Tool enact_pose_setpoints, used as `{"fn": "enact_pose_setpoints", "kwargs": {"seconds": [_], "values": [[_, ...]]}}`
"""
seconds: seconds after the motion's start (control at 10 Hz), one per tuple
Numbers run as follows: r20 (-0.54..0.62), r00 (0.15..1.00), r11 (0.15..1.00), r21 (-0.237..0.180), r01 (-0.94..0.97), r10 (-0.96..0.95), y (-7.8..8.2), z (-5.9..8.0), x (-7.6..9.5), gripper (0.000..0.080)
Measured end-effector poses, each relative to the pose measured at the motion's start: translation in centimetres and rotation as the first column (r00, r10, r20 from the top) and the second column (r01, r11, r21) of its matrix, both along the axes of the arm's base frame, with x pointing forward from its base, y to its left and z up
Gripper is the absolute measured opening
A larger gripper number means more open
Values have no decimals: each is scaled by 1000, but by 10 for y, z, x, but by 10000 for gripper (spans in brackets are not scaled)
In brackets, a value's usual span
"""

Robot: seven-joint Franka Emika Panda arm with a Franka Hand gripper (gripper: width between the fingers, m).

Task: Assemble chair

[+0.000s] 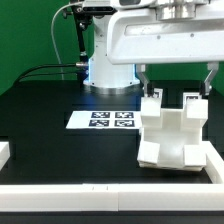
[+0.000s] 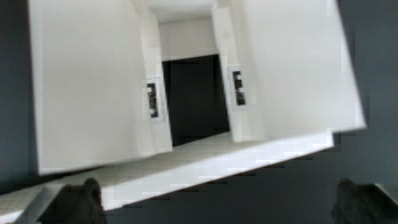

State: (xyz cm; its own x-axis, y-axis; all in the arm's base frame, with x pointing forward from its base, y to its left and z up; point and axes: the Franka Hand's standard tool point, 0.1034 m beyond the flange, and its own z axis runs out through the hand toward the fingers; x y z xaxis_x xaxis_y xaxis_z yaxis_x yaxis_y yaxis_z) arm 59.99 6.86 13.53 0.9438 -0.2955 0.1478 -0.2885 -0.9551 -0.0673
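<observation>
Jaws wide apart above the chair [image 1: 172, 133], either side of its upright posts, nothing held.

The chair [image 1: 170, 135] sits on the table [image 1: 40, 110], toward 4 o'clock in the exterior view. The marker board [image 1: 110, 120] lies flat at 9 o'clock from the chair, a little behind it. The gripper [image 1: 175, 80] hangs over the chair at 12 o'clock. The arm's base [image 1: 110, 70] stands behind the marker board.
</observation>
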Motion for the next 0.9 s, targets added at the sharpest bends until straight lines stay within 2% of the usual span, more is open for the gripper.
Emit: {"fn": "enact_pose_setpoints", "kwargs": {"seconds": [0.4,0.7,0.9], "values": [[3,1000,1000,-3,-6,6,3,-3,2,649],[8,1000,1000,9,-5,5,5,13,5,649],[3,1000,1000,15,-6,6,9,14,-5,649]]}}
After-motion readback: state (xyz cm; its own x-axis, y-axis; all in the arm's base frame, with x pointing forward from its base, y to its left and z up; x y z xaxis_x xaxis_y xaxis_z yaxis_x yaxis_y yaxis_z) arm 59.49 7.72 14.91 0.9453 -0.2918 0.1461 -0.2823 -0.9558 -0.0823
